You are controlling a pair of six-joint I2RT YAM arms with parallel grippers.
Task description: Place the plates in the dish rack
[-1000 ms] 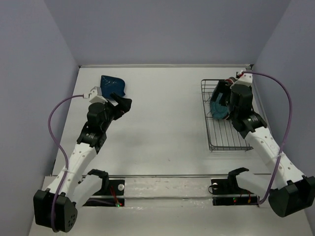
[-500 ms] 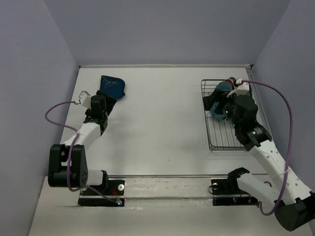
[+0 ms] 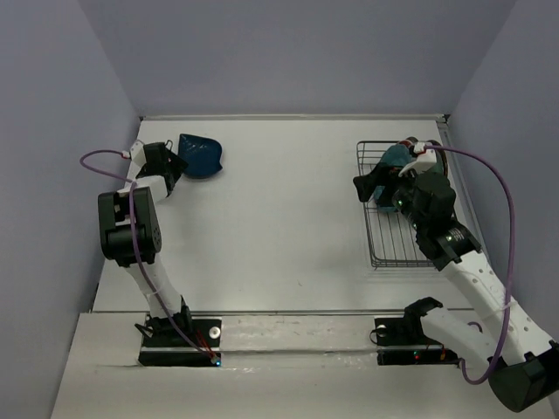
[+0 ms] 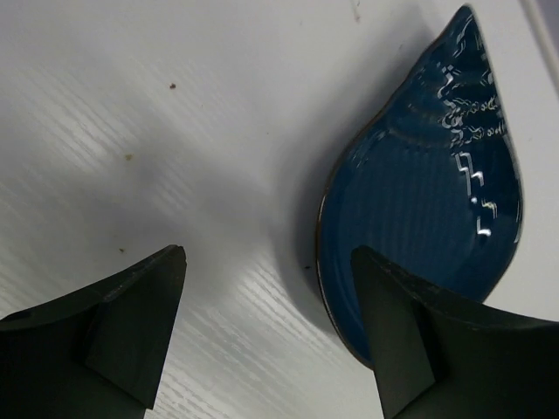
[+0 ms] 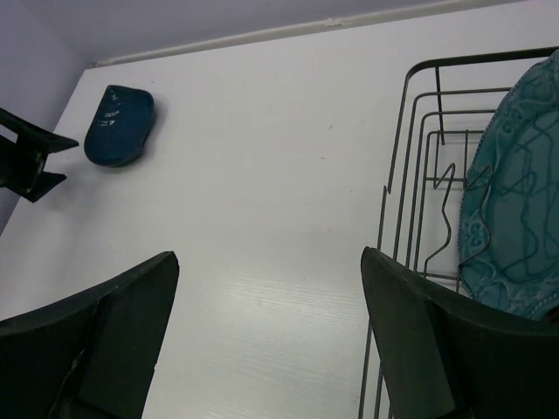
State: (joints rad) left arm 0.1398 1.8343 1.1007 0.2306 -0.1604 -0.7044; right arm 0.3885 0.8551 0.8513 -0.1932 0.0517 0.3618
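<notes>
The left end effector is open and holds nothing. The navy leaf plate lies flat on the tabletop, just ahead of it and a bit off to one side. The plate's long line runs away from the end effector. Its pointy tip is far and its round end is near one finger. I think the end effector should scoot sideways, get the near rim between both fingers, then pinch softly. The right end effector is open too, beside the dish rack.

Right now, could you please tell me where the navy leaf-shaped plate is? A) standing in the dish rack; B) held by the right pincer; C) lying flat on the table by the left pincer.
C: the navy leaf-shaped plate lies flat on the table, ahead of the open left pincer.
</notes>
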